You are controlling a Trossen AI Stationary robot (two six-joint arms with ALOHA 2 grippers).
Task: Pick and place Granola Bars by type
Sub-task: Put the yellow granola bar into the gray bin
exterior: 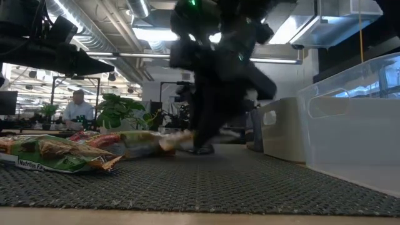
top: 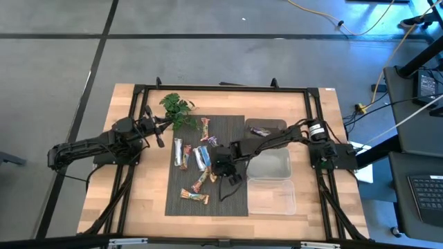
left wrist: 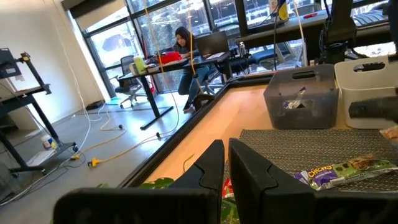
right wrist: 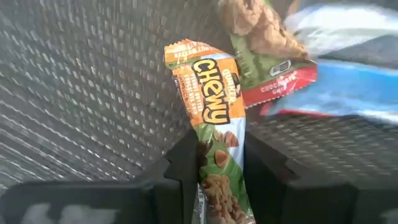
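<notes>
High view: the right gripper [top: 223,168] sits low over the dark mat [top: 232,128] among scattered granola bars [top: 202,158]; the left gripper [top: 156,129] waits beside the plant sprig [top: 177,108], fingers nearly pressed together. Right wrist view: an orange-and-green Chewy bar [right wrist: 214,134] lies pinched between the right fingers [right wrist: 184,165], touching a red-banded bar [right wrist: 273,68].

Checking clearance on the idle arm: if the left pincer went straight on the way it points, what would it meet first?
Probably the purple bar lying on the mat, just ahead of the left pincer. The dark bin stands farther along that line. Depth is hard to judge, so it might pass above the bar.
</notes>
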